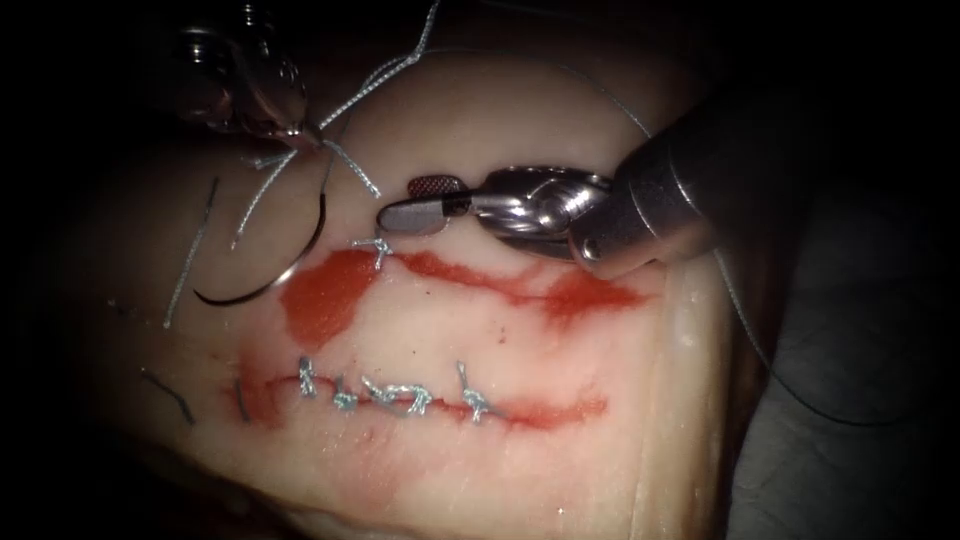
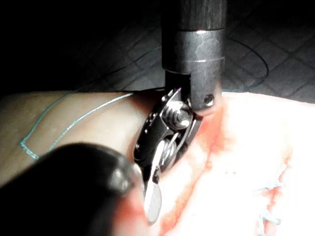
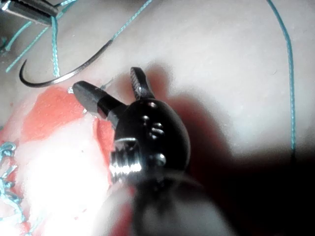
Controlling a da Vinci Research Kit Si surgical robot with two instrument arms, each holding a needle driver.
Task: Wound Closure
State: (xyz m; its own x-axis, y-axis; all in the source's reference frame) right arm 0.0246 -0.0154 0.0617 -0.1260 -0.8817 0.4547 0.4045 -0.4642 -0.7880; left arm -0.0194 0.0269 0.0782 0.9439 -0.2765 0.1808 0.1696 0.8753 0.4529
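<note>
The tissue (image 1: 560,130) bears two cuts. The lower cut (image 1: 400,400) is closed with several knotted stitches. At the left end of the upper cut (image 1: 470,275) sits one knot (image 1: 378,248). The curved needle (image 1: 268,275) lies on the surface left of that cut, not in the tissue, and no tool holds it. My left tool (image 1: 305,132), at the upper left, is shut on the pale thread (image 1: 350,165) above the needle. My right tool (image 1: 397,203) hovers open over the upper cut's left end and holds nothing. The right wrist view has its spread jaws (image 3: 106,86), the needle (image 3: 64,73) and the left tool (image 3: 29,10).
Red fluid (image 1: 325,295) pools at the upper cut's left end and runs along both cuts. Cut ends of thread (image 1: 190,250) lie on the tissue's left side. A thin dark thread (image 1: 760,330) trails off the right edge. The right tool's wrist (image 2: 170,142) stands over the tissue.
</note>
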